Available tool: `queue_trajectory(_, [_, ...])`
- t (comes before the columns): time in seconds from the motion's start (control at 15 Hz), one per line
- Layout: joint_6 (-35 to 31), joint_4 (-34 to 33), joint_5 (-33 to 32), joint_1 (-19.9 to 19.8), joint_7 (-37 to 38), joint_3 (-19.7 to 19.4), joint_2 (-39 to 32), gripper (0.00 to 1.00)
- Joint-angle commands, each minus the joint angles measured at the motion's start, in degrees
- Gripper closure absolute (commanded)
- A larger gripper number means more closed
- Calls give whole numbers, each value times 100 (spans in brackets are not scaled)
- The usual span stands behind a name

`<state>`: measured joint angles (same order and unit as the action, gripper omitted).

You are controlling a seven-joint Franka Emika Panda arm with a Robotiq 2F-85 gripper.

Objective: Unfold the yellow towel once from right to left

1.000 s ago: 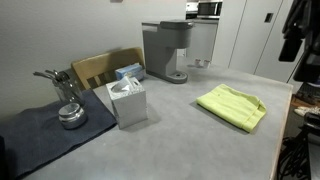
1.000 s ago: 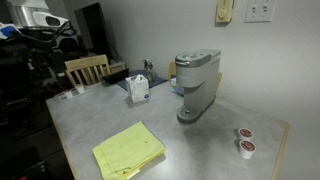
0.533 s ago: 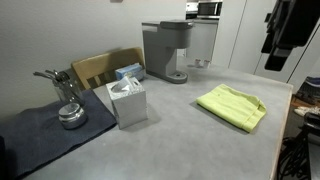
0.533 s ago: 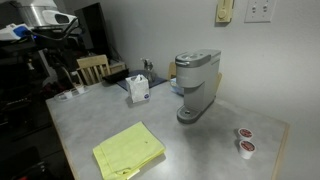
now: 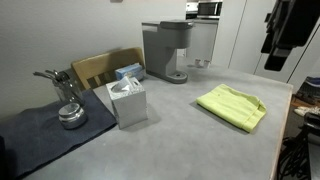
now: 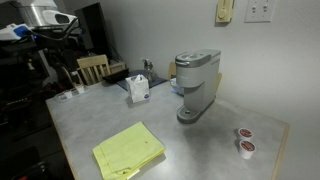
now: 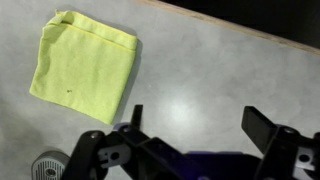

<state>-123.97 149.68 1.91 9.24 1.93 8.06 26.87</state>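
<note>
The yellow towel [image 5: 233,106] lies folded flat on the grey table; it also shows in the other exterior view [image 6: 129,151] and at the upper left of the wrist view [image 7: 84,66]. My gripper [image 7: 197,115] is open and empty. It hangs high above the bare table surface, to the right of the towel in the wrist view and well apart from it. The arm shows as a dark shape at the edge of both exterior views [image 5: 282,28] [image 6: 42,18].
A grey coffee machine [image 5: 166,50] [image 6: 197,85] stands at the back. A white tissue box [image 5: 127,101] [image 6: 139,88], a dark grey mat [image 5: 45,135] with a metal pot [image 5: 70,115], a wooden chair [image 5: 105,67] and two coffee pods [image 6: 245,140] are nearby.
The arm shifted a little between one second and half a second ago. Since then nothing has visibly moved; the towel lies unchanged.
</note>
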Motion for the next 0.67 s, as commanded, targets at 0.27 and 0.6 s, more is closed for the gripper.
queue_trajectory(0.27, [-321,20,-66,-55,-174,-88,-71,0])
queue_trajectory(0.6, [-613,47,-121,-186,-403,-324,-139,0])
